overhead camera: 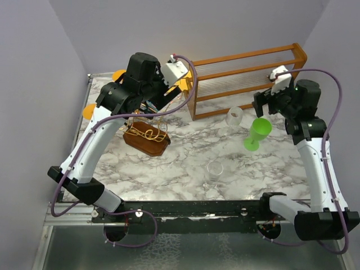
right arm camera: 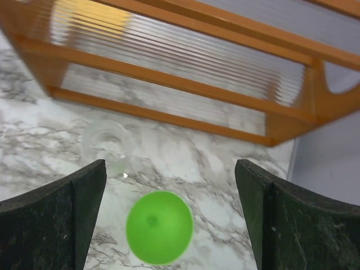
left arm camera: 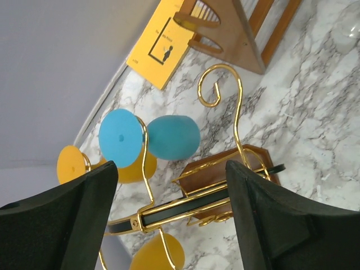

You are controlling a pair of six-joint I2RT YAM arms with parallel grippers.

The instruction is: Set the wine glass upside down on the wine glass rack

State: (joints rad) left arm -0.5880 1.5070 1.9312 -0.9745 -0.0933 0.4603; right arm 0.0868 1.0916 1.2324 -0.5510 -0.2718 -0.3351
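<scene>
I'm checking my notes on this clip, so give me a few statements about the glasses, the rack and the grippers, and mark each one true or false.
1. The blue glass is at the gold wire rack. True.
2. The right gripper is shut on the green glass. False: its fingers stand wide apart, pinching nothing.
3. A clear glass sits near the wooden frame. True.
4. The left gripper is over the wooden frame. False: it is over the gold wire rack.

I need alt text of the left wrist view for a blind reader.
A blue glass hangs by its foot on the gold wire rack, seen between the black fingers of the open left gripper. Orange glasses are beside it, over a marble table.
</scene>
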